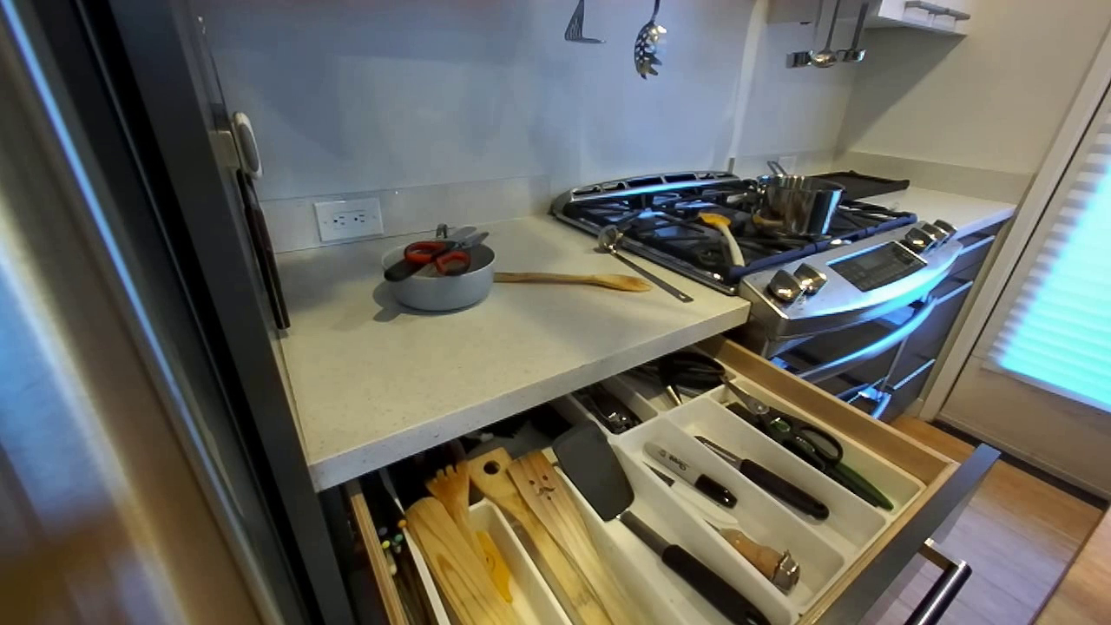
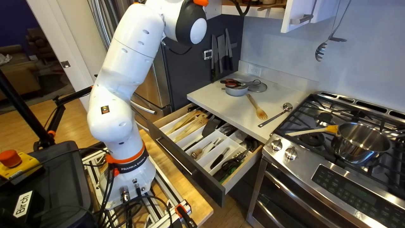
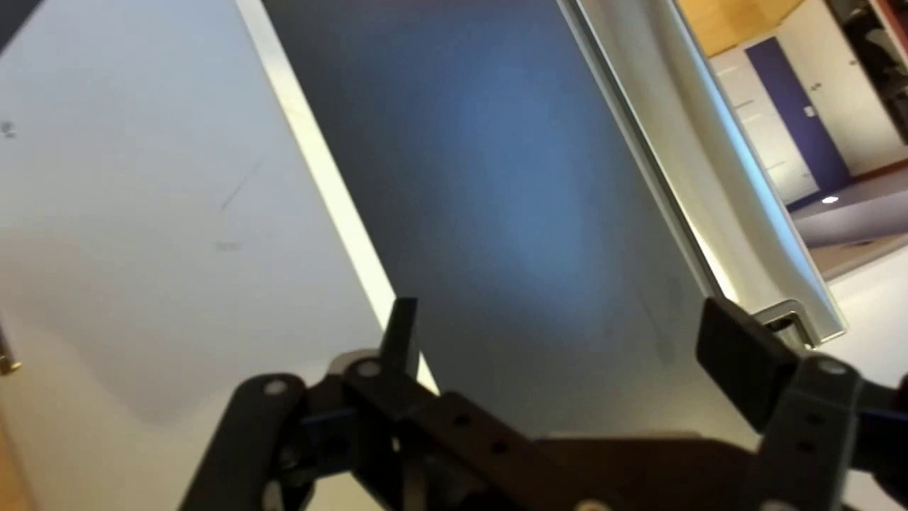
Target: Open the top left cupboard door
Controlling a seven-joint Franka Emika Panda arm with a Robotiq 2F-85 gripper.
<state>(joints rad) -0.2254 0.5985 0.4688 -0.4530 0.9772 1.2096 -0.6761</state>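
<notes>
Wrist view: a broad, flat white panel (image 3: 170,213) fills the left side, its pale edge (image 3: 328,174) slanting past a glossy dark grey panel (image 3: 496,177).
Gripper: my black two-fingered gripper (image 3: 560,312) has its fingers well apart, holding nothing; one fingertip (image 3: 404,333) overlaps that edge, touching or not I can't tell.
Left door: I take the white panel for the inner face of the top left cupboard door (image 3: 213,298), swung out; in an exterior view a white slab (image 2: 213,9) beside the white jointed arm (image 2: 126,63) looks like the same door, largely hidden.
Cupboard: I see into the white cupboard (image 2: 265,14) there; a white door with a silver bar handle (image 2: 297,8) juts out beside it.
Door swing: late in opening, I judge, full swing unconfirmed.
Next push: I'd nudge outward with the finger if more is wanted, else back off clear of the edge.
</notes>
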